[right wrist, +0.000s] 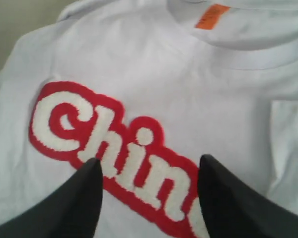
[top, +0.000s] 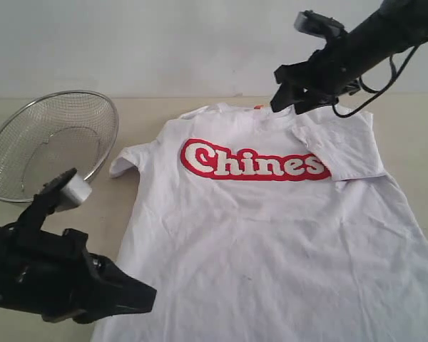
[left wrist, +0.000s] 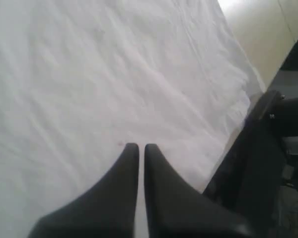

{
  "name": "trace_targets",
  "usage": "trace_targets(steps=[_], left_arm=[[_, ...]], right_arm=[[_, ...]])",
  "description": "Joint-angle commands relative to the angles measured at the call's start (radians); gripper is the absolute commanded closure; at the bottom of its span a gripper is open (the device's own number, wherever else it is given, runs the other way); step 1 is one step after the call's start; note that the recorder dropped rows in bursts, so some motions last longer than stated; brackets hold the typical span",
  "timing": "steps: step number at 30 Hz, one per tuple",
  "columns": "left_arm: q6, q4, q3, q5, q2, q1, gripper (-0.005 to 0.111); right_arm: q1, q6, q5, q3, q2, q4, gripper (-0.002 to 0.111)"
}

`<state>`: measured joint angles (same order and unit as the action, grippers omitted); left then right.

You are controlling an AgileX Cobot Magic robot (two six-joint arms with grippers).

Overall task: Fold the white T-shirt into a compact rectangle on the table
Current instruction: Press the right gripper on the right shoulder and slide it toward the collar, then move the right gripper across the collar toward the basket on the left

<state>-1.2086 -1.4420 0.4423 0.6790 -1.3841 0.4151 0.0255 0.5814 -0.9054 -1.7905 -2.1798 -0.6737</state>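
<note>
The white T-shirt (top: 271, 235) is spread front-up on the desk (top: 414, 135). The sleeve (top: 342, 146) on the right arm's side is folded inward over the end of the red lettering band (top: 253, 161). A wire-mesh basket (top: 53, 142) is seen only in the exterior view, near the other sleeve. The left end effector (left wrist: 141, 147) is shown by its wrist view with fingers brought together and nothing clamped, over plain white fabric near the shirt's edge. The right end effector (right wrist: 149, 166) is shown by its wrist view with fingers apart and empty, above the lettering. The orange neck tag (right wrist: 212, 16) is seen clearly there, whereas in the exterior view it is barely seen beside that arm.
</note>
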Motion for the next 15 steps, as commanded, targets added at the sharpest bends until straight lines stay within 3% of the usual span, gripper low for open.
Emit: trace_targets(steps=[1, 6, 15], left_arm=[[0.25, 0.243, 0.0, -0.157, 0.086, -0.004, 0.102], [0.424, 0.428, 0.0, -0.182, 0.138, -0.029, 0.102], [0.435, 0.438, 0.0, -0.176, 0.144, -0.059, 0.102]], right_arm=[[-0.086, 0.04, -0.004, 0.002, 0.029, -0.001, 0.056], [-0.225, 0.067, 0.033, 0.002, 0.034, 0.055, 0.056], [-0.396, 0.057, 0.093, 0.002, 0.034, 0.146, 0.055]])
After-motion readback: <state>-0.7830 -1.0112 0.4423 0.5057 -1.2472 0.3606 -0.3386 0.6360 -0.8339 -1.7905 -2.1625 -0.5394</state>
